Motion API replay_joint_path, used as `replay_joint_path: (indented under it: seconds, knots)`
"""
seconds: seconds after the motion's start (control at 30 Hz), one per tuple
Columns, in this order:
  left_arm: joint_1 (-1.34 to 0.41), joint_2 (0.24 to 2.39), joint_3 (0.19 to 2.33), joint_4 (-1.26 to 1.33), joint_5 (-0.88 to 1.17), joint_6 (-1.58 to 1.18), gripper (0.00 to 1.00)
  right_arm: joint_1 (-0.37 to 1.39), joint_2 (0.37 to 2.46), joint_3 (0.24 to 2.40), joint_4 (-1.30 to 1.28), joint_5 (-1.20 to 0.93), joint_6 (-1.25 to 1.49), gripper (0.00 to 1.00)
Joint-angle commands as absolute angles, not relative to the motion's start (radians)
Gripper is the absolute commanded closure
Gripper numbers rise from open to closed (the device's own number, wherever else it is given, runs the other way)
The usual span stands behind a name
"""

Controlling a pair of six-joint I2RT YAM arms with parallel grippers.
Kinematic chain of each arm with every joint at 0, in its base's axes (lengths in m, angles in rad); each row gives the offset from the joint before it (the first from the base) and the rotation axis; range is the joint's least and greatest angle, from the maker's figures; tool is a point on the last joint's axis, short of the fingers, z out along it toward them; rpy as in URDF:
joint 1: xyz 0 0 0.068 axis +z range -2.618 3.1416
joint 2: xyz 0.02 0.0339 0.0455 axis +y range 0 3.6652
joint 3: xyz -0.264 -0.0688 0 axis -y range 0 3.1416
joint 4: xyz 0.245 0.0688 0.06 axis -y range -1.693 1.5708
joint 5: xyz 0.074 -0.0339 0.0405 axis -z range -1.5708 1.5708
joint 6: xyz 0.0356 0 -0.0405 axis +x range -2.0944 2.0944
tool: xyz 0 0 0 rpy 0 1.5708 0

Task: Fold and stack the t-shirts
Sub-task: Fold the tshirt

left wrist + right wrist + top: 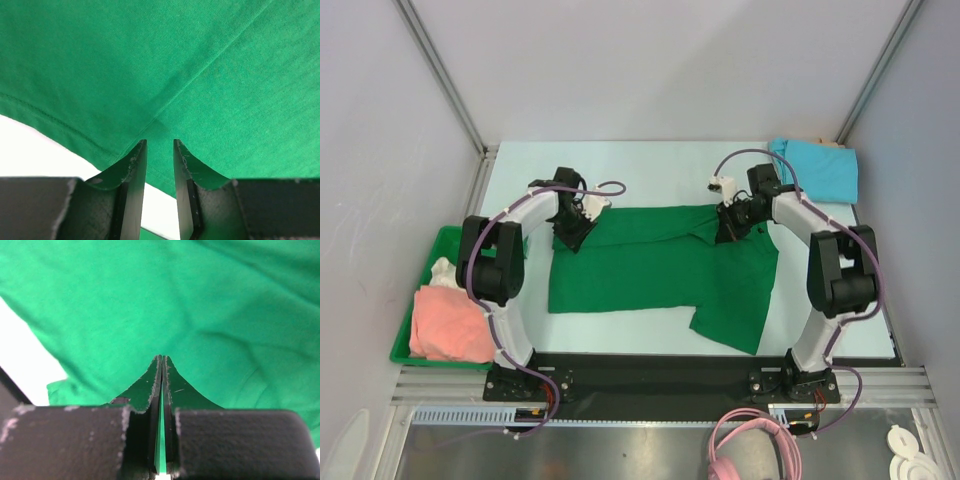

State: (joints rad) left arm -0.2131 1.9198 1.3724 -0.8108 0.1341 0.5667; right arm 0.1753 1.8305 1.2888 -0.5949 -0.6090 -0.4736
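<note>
A green t-shirt [660,268] lies spread on the table, partly folded, with one sleeve hanging toward the near right. My left gripper [573,231] is at the shirt's far left corner. In the left wrist view its jaws [160,143] stand a narrow gap apart over the hem of the green cloth [165,65], with nothing pinched. My right gripper [729,228] is at the shirt's far right part. In the right wrist view it [162,358] is shut, with nothing between the fingers.
A folded blue t-shirt [817,168] lies at the back right corner of the table. A green bin [442,240] stands off the left edge and holds a pink garment [448,325] and a white one [444,272]. Grey walls enclose the table.
</note>
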Motion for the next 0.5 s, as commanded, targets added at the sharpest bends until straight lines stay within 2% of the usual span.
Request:
replay_joint_path:
  seconds: [0.0, 0.17, 0.2, 0.3, 0.37, 0.47]
  knots:
    - [-0.213, 1.902, 1.401, -0.793, 0.149, 0.572, 0.67, 0.207, 1.692, 1.247, -0.672, -0.644, -0.515, 1.00]
    - [-0.213, 1.916, 1.414, -0.790, 0.153, 0.568, 0.68, 0.250, 1.646, 1.180, -0.683, -0.632, -0.509, 0.98]
    - [-0.213, 1.916, 1.417, -0.793, 0.152, 0.566, 0.68, 0.252, 1.646, 1.172, -0.669, -0.624, -0.483, 0.84]
    - [-0.213, 1.917, 1.430, -0.796, 0.153, 0.565, 0.67, 0.255, 1.673, 1.169, -0.600, -0.571, -0.450, 0.57]
    - [-0.213, 1.914, 1.433, -0.799, 0.152, 0.565, 0.67, 0.262, 1.707, 1.177, -0.536, -0.487, -0.431, 0.55]
    - [-0.213, 1.911, 1.427, -0.799, 0.150, 0.565, 0.67, 0.265, 1.776, 1.219, -0.497, -0.442, -0.440, 0.57]
